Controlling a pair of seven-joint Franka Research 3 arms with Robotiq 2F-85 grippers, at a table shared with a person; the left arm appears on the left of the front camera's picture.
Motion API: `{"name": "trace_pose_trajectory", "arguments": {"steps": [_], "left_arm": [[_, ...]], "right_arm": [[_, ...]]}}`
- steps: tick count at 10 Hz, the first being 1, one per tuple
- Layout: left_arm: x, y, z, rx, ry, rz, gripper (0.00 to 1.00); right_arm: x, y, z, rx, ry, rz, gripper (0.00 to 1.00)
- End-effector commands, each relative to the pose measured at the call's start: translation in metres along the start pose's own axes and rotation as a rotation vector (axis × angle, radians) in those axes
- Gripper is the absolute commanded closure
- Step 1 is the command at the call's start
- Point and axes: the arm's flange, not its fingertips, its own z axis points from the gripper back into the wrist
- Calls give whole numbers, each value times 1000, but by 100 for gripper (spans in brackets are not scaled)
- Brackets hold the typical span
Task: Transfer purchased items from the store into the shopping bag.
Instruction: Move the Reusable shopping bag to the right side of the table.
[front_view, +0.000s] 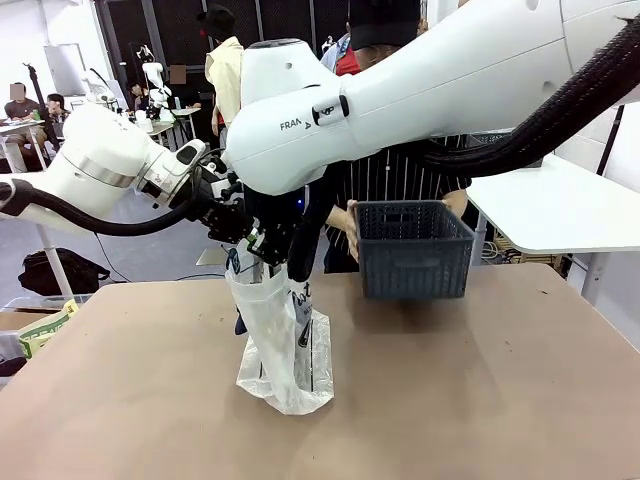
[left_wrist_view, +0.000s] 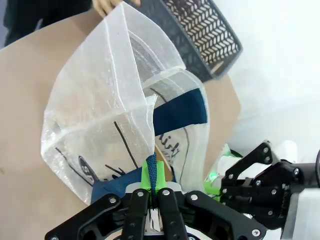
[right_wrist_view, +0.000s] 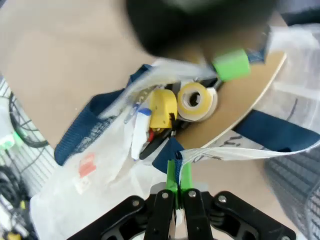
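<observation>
Hanging from both robot hands, the one shopping bag (front_view: 285, 345) stands on the tabletop (front_view: 480, 400) left of centre: left hand (left_wrist_view: 154, 192) and right hand (right_wrist_view: 176, 186) are each clamped fully shut on a navy handle at the bag's mouth. Inside lie a tape roll (right_wrist_view: 196, 101) and a yellow packet (right_wrist_view: 162, 107). One basket (front_view: 413, 248), held by the person's hand (front_view: 343, 220), sits to the far right of the bag.

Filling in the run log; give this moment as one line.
left gripper: shut on bag handle | right gripper: shut on bag handle | shopping bag: held up | basket: in person's hands
</observation>
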Motion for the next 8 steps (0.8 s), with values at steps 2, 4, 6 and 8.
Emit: {"name": "trace_pose_trajectory", "arguments": {"steps": [2,4,6,8], "left_arm": [[9,10,7,-103,9,-28,100],[9,8,5,-146,41,-58,100],[10,10,4,-208,51,-84,100],[10,12,4,-232,56,-82,100]], "right_arm": [[10,0,-6,53,-16,183,100],[14,6,-10,69,-2,267,100],[25,12,-16,93,20,345,100],[32,19,-19,127,19,402,100]]}}
